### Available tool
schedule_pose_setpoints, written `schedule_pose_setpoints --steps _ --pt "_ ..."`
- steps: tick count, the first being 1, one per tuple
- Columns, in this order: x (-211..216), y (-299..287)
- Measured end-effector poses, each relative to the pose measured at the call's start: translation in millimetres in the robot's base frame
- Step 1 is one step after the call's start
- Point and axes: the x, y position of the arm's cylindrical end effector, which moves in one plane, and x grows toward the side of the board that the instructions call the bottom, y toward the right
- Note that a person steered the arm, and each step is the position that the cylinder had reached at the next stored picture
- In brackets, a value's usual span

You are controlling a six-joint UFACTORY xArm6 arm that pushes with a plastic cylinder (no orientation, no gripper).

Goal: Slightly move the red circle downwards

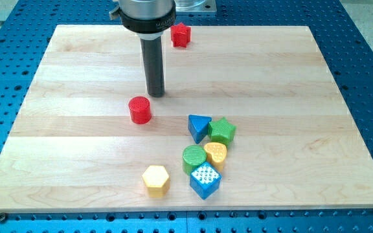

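The red circle (140,110) is a short red cylinder standing on the wooden board (76,142), a little left of the middle. My tip (155,94) is the lower end of the dark rod. It rests on the board just above and slightly to the right of the red circle, with a small gap between them. A red star-shaped block (180,35) sits near the view's top edge of the board, to the right of the rod.
A cluster lies lower right of the red circle: a blue triangle (199,127), a green star (222,131), a green circle (194,158), a yellow heart-like block (215,154) and a blue cube (204,180). A yellow hexagon (155,180) stands near the bottom edge.
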Motion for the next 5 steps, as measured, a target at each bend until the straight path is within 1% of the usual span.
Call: schedule_pose_setpoints --steps 1,2,3,5 --pt "11 3" --pt "11 -12" --pt "22 -15" --pt "23 -60"
